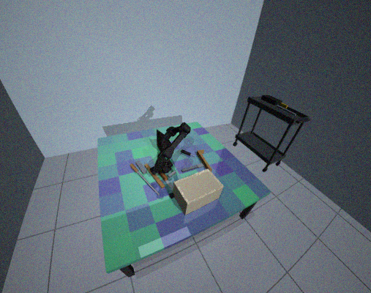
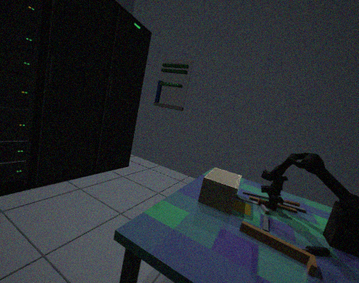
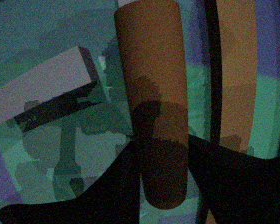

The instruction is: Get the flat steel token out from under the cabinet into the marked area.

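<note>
End effector (image 1: 161, 170) (image 2: 272, 206) (image 3: 157, 141): grasping brown handle (image 1: 164, 176) (image 3: 151, 65) | purpose: I'd guess reaching under near-side cabinet (image 1: 199, 184) (image 2: 217, 192) for the token

Server room, by look: tall black cabinets (image 2: 76, 88) with green, amber status lights.

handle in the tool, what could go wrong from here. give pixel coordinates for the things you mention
The tool (image 1: 167, 175) (image 2: 272, 209) (image 3: 157, 141) grips the handle (image 3: 153, 65) near its end, so it might pivot when pushed. A wooden bar (image 3: 237, 65) lies close alongside and could get knocked. The grey block (image 3: 51, 82) on the other side might snag a sideways swing.
</note>
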Controlling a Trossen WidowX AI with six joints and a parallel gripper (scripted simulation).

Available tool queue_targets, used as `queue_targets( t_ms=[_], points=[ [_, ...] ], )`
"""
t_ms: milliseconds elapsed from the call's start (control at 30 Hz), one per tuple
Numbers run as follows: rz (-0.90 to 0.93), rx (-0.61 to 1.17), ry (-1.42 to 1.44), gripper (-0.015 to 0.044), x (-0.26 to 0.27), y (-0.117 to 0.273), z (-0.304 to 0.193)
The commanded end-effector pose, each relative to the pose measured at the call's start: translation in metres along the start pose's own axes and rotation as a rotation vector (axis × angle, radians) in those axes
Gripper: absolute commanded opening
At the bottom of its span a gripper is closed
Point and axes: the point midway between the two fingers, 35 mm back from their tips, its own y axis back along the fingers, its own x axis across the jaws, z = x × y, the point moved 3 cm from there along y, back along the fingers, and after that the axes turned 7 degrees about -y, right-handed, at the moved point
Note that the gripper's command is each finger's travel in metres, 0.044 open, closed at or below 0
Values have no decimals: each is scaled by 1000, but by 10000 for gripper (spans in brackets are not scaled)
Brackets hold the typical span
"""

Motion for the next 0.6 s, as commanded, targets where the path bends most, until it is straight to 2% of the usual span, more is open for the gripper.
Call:
queue_targets(
  t_ms=[0,567],
  points=[
    [1,-4,1,0,1,0,7],
    [1,-5,2,0,3,0,28]
  ],
)
